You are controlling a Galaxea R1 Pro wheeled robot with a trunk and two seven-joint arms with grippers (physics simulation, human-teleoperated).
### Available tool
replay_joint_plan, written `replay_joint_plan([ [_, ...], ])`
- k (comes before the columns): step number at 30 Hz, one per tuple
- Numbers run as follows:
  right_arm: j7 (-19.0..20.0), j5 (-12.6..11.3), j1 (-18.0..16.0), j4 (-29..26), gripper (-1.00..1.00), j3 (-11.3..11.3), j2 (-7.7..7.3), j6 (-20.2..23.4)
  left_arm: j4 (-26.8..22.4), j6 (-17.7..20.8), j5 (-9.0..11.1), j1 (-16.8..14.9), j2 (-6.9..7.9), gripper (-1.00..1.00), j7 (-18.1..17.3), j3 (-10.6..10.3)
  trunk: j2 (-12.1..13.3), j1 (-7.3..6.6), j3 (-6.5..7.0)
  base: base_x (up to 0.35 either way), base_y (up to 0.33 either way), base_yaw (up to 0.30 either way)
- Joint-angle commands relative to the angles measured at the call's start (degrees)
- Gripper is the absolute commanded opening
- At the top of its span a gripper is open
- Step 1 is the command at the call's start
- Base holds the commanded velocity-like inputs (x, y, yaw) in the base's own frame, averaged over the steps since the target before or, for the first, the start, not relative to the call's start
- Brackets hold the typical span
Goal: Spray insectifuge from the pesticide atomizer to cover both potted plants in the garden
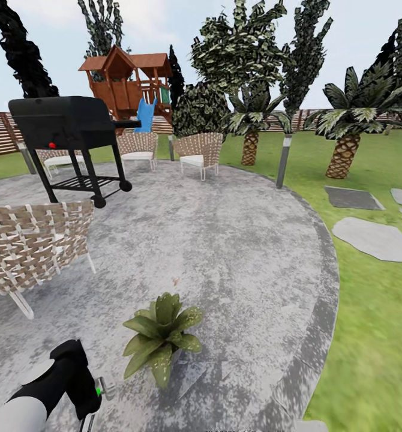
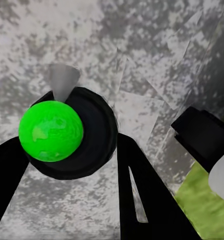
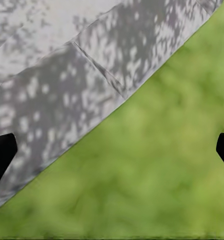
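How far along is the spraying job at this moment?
Done: seemingly the pickup; the left tool flanks a dark round object with a green top, possibly the atomizer. In hand: it hangs beside one potted plant on the patio. Left: spraying both plants.

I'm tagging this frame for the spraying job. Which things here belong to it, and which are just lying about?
Belongs to the job:
- potted plant on the patio
- left gripper, around a black round thing that I cannot identify

Just lying about:
- black grill
- wicker chairs
- grey bollard post
- stepping stones
- wooden play tower
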Motion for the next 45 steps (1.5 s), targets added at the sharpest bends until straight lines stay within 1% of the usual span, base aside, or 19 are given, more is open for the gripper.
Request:
replay_joint_plan([
  [1, -0.15, -0.59, -0.05, 0.01, 1.00, 0.49, -0.01, -0.23, -0.07, 0.60, -0.20, 0.01, -0.04, -1.00, -0.34, 0.12, -0.02, -0.02, -0.05, -0.013, 0.333, -0.260],
  [12, -0.13, -0.60, -0.05, -0.12, 1.00, 0.41, 0.08, -0.20, -0.07, 0.61, -0.18, 0.01, -0.15, -1.00, -0.34, 0.29, -0.02, -0.02, -0.02, 0.105, 0.336, -0.059],
  [17, 0.01, -0.65, -0.05, -0.12, 1.00, 0.40, 0.03, -0.20, -0.07, 0.61, -0.11, 0.02, -0.26, -1.00, -0.34, 0.23, -0.02, -0.02, 0.17, 0.070, 0.335, -0.229],
  [21, 0.02, -0.65, -0.05, -0.12, 1.00, 0.40, 0.00, -0.18, 0.00, 0.61, -0.11, 0.02, -0.69, -1.00, -0.34, 0.21, -0.02, -0.02, 0.36, 0.005, 0.321, -0.265],
  [26, -0.03, -0.65, -0.05, -0.12, 1.00, 0.40, -0.01, -0.19, -0.06, 0.50, -0.11, -0.12, -0.79, -1.00, -0.36, 0.02, -0.02, -0.02, 0.59, 0.000, 0.073, -0.268],
  [30, -0.02, -0.65, -0.05, -0.12, 1.00, 0.40, -0.01, -0.17, -0.35, 0.66, -0.11, -1.01, -0.82, -1.00, -1.56, -0.20, -0.02, -0.02, 0.76, 0.000, 0.004, -0.270],
  [32, -0.01, -0.66, -0.05, -0.12, 1.00, 0.40, -0.01, -0.17, -0.36, 0.69, -0.25, -2.87, -0.89, -1.00, -3.07, -0.34, -0.02, -0.02, 0.83, 0.000, 0.001, -0.272],
  [33, -0.02, -0.67, -0.05, -0.12, 1.00, 0.40, -0.01, -0.16, -0.23, 0.66, -0.34, -4.54, -0.80, -1.00, -4.83, -0.44, -0.02, -0.02, 0.87, 0.000, 0.000, -0.272],
  [34, -0.03, -0.66, -0.05, -0.12, 1.00, 0.40, -0.01, -0.17, -0.15, 0.53, -0.63, -5.90, -0.69, -1.00, -7.31, -0.59, -0.02, -0.02, 0.90, 0.000, 0.000, -0.272],
  [35, -0.01, -0.65, -0.05, -0.12, 1.00, 0.40, -0.01, -0.16, -0.32, 0.32, -0.97, -7.16, -0.50, -1.00, -12.77, -0.71, -0.02, -0.02, 0.93, 0.000, 0.000, -0.272],
  [37, -0.05, -0.61, -0.05, -0.12, 1.00, 0.40, -0.01, -0.15, -0.38, 0.05, -1.23, -7.40, -0.47, -1.00, -14.90, -0.83, -0.02, -0.02, 0.99, 0.000, 0.000, -0.218],
  [39, -0.11, -0.57, -0.05, -0.08, 1.00, 0.42, -0.01, -0.15, -0.35, -0.15, -1.31, -7.09, -0.36, -1.00, -15.23, -1.01, -0.02, -0.02, 1.00, 0.000, 0.000, -0.055],
  [41, -0.03, -0.39, -0.05, 0.07, 1.00, 0.54, -0.07, -0.18, -0.32, -0.62, -1.84, -6.77, -0.39, -1.00, -14.96, -3.14, -0.02, -0.02, 1.00, 0.000, 0.000, -0.009],
  [42, -0.03, -0.36, -0.05, 0.10, 1.00, 0.56, -0.08, -0.20, -0.28, -0.75, -2.11, -6.74, -0.40, -1.00, -14.72, -4.56, -0.02, -0.02, 1.00, 0.000, 0.000, -0.004],
  [43, -0.04, -0.35, -0.05, 0.12, 1.00, 0.56, -0.09, -0.21, -0.27, -0.80, -2.21, -6.72, -0.49, -1.00, -14.44, -5.28, -0.02, -0.02, 1.00, 0.000, 0.000, -0.002],
  [44, -0.06, -0.34, -0.05, 0.13, 1.00, 0.57, -0.09, -0.23, 0.00, -0.85, -2.30, -6.68, -0.73, -1.00, -13.19, -5.95, -0.02, -0.02, 1.00, 0.000, 0.000, 0.000],
  [45, -0.06, -0.34, -0.05, 0.14, 1.00, 0.57, -0.09, -0.23, 0.33, -0.87, -2.27, -6.64, -0.87, -1.00, -11.01, -6.11, -0.02, -0.02, 1.00, 0.000, 0.000, 0.000],
])
